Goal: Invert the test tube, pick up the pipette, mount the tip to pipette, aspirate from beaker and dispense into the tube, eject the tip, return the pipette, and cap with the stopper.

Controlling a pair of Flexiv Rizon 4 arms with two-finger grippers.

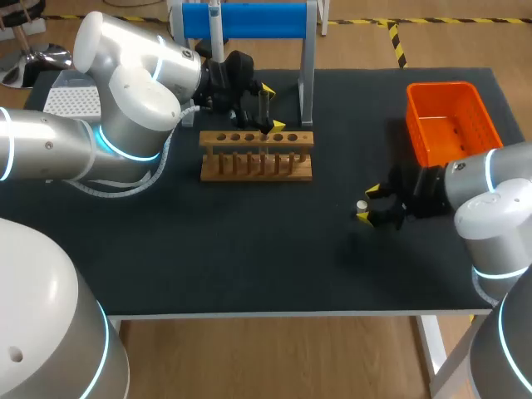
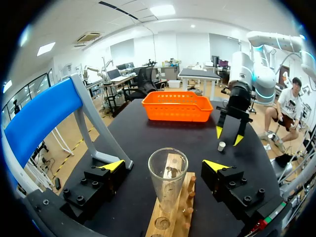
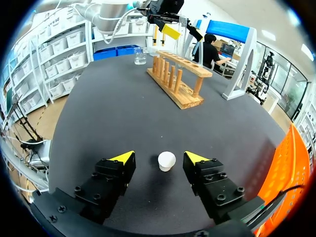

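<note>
Left arm came in from the upper left of the head view, with the left fingers over the wooden rack in the upper middle. Left fingers were spread wide. The test tube stood upright in the rack between them, mouth up, with a clear gap to each tip, so there was no grip. In the head view the test tube showed as a dark upright between the two yellow tips. Right arm came in from the right edge, with the right fingers low at the counter, right of centre. Right fingers were open too. The white stopper sat on the counter between them, touching neither tip. The stopper was well apart from the rack, to its lower right. The left wrist view showed the same stopper just under the far arm's yellow tips. Beaker stood on the counter near the far end of the rack, ahead of the right fingers. Orange basket was at the upper right of the head view, just behind the right arm. Blue-topped stand stood along the counter's back edge, behind the rack.
</note>
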